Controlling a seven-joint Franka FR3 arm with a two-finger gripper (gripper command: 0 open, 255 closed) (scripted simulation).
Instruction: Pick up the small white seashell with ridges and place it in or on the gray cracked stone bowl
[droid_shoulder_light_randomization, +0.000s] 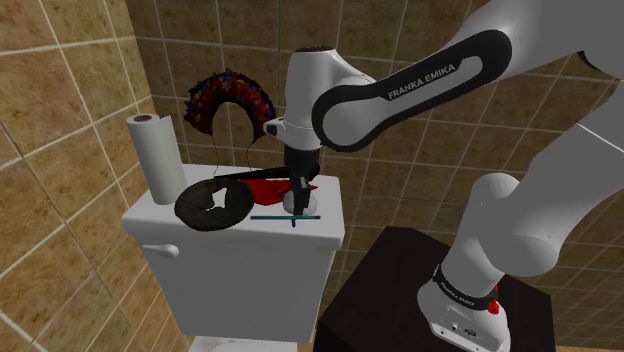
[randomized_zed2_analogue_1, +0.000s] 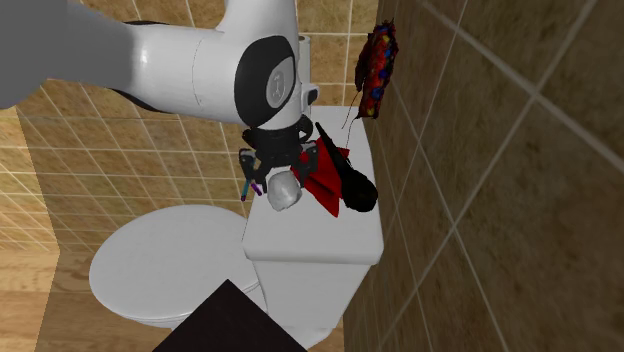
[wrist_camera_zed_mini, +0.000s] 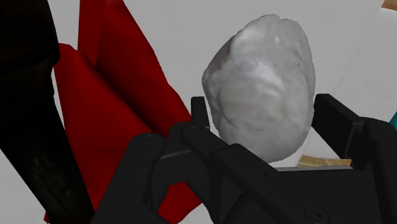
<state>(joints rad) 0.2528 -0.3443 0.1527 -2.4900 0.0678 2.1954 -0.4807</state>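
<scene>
A pale grey-white ridged seashell (wrist_camera_zed_mini: 261, 89) sits between my gripper's (wrist_camera_zed_mini: 261, 111) two black fingers, which press on its two sides. In the second exterior view the seashell (randomized_zed2_analogue_1: 283, 192) hangs under the gripper (randomized_zed2_analogue_1: 272, 170), at or just above the white toilet tank lid (randomized_zed2_analogue_1: 310, 235); I cannot tell whether it is lifted. The dark, nearly black stone bowl (droid_shoulder_light_randomization: 213, 205) lies on the lid towards the shoulder view's left of the gripper (droid_shoulder_light_randomization: 297, 198). In the second exterior view the bowl (randomized_zed2_analogue_1: 355, 190) is by the wall.
A red cloth (wrist_camera_zed_mini: 114, 108) lies between shell and bowl. A paper roll (droid_shoulder_light_randomization: 155, 155) stands at the lid's far left corner. A colourful wreath (droid_shoulder_light_randomization: 230, 95) hangs on the tiled wall. Thin teal and purple sticks (droid_shoulder_light_randomization: 285, 215) lie near the lid's front edge. The stand (droid_shoulder_light_randomization: 420, 290) is lower right.
</scene>
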